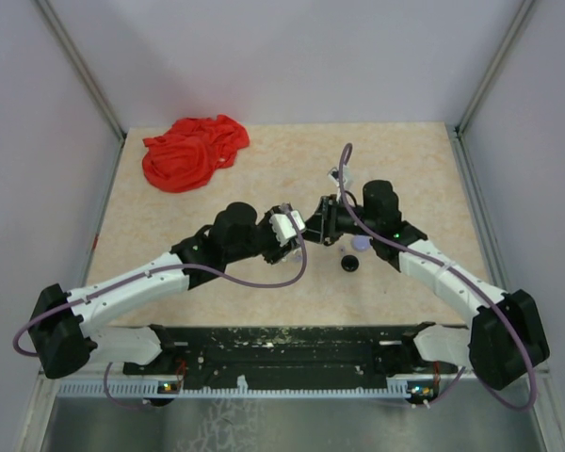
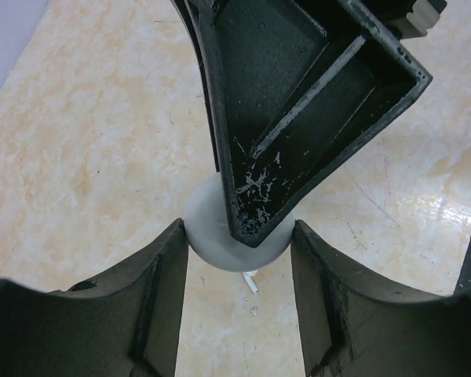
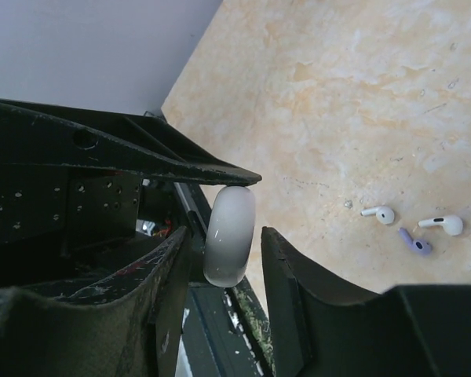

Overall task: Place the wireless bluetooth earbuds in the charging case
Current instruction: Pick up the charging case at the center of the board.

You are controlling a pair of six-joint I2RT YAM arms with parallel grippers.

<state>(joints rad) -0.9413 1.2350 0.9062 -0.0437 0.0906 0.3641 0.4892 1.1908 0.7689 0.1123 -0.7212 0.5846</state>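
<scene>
My left gripper (image 2: 239, 232) is shut on a white round charging case (image 2: 208, 232), one finger on each edge, held above the table. My right gripper (image 3: 226, 233) faces it from the other side. Its jaws straddle the case's (image 3: 229, 236) flat faces, and a thin gap shows at the right finger (image 3: 298, 290), so it is open. One right finger (image 2: 298, 102) covers most of the case's face in the left wrist view. In the top view both grippers (image 1: 304, 226) meet at the table's middle. Two white earbuds (image 3: 379, 214) (image 3: 443, 225) and a lavender one (image 3: 415, 242) lie on the table.
A black round case (image 1: 348, 265) and a lavender one (image 1: 361, 243) lie just right of the grippers. A red cloth (image 1: 193, 151) is bunched at the back left. A small white stem (image 2: 253, 281) lies on the table under the held case.
</scene>
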